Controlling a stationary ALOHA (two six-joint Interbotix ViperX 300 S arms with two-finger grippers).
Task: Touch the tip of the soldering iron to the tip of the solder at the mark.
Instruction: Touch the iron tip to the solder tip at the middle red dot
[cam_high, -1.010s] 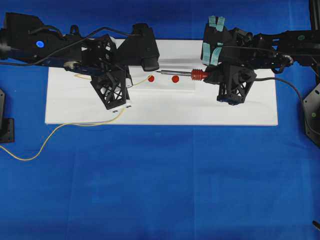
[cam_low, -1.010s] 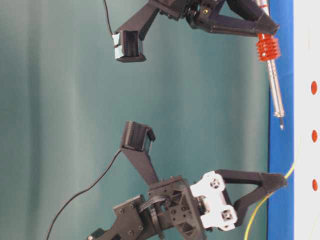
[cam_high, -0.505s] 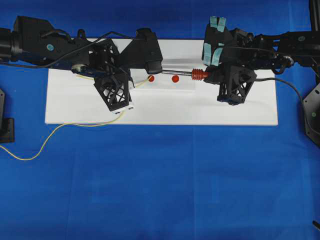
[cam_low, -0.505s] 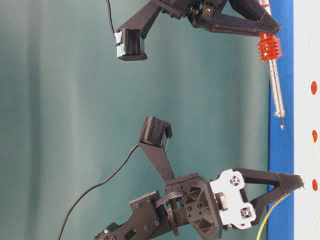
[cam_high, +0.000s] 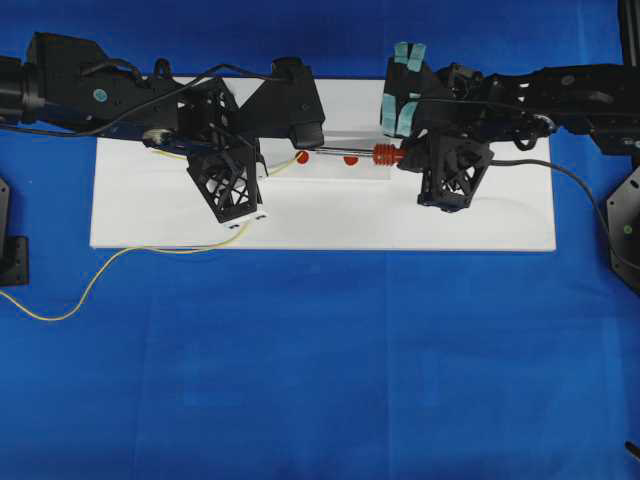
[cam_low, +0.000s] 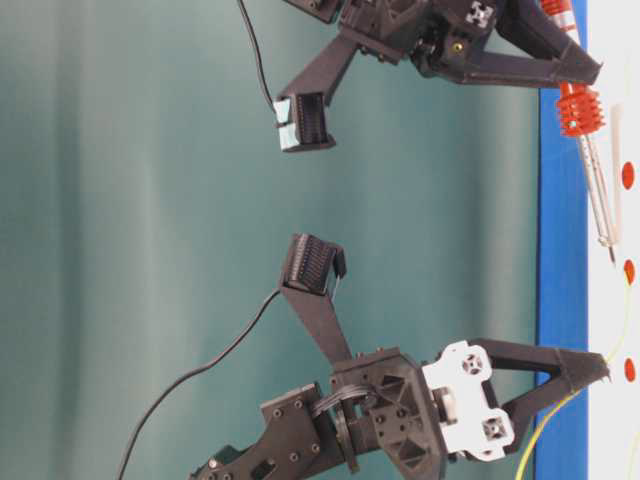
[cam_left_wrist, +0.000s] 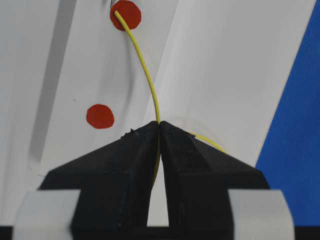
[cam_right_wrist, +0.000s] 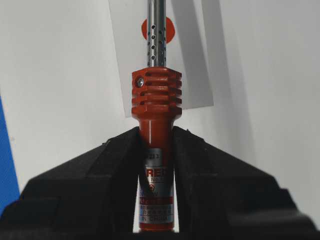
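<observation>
Covering blue cloth, white board

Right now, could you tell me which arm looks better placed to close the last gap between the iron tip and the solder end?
Probably the right. Its gripper holds the soldering iron aimed at the red mark, where the left gripper already rests the solder tip.

Blue tabletop, teal backdrop

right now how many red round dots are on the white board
3 red dots: one under the red soldering iron's shaft, one at the yellow solder wire's tip, one by the left fingers, hidden overhead.
</observation>
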